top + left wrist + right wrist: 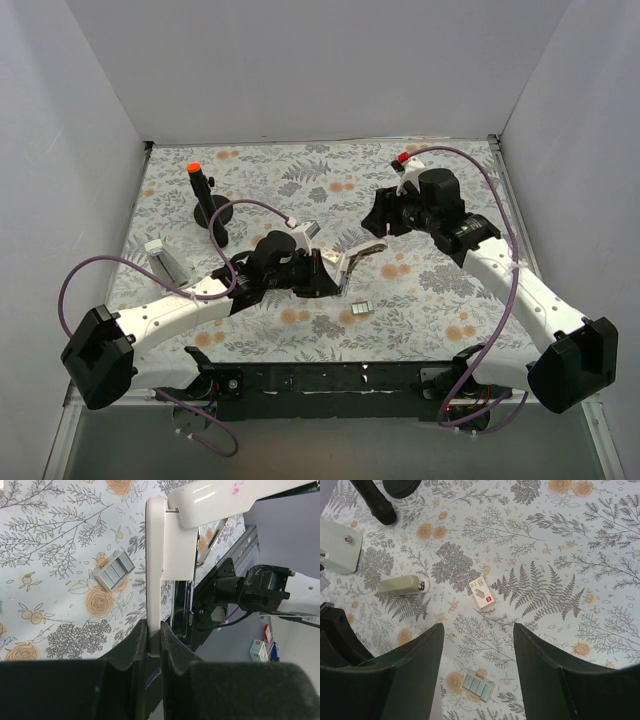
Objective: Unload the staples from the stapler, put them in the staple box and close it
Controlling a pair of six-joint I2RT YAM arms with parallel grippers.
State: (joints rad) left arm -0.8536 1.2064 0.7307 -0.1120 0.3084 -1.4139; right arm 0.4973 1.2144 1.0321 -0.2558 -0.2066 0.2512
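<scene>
Overhead, floral-print tabletop [300, 170] between plain white walls [320, 60].

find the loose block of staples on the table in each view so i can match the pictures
top external: staples lie just right of centre, in the lower half.
left wrist: upper left of centre, left of the held stapler.
right wrist: bottom edge, centre, seen between the open fingers.
shared landmark: floral table cover; an orange rose print sits beside the staples in both wrist views.
</scene>
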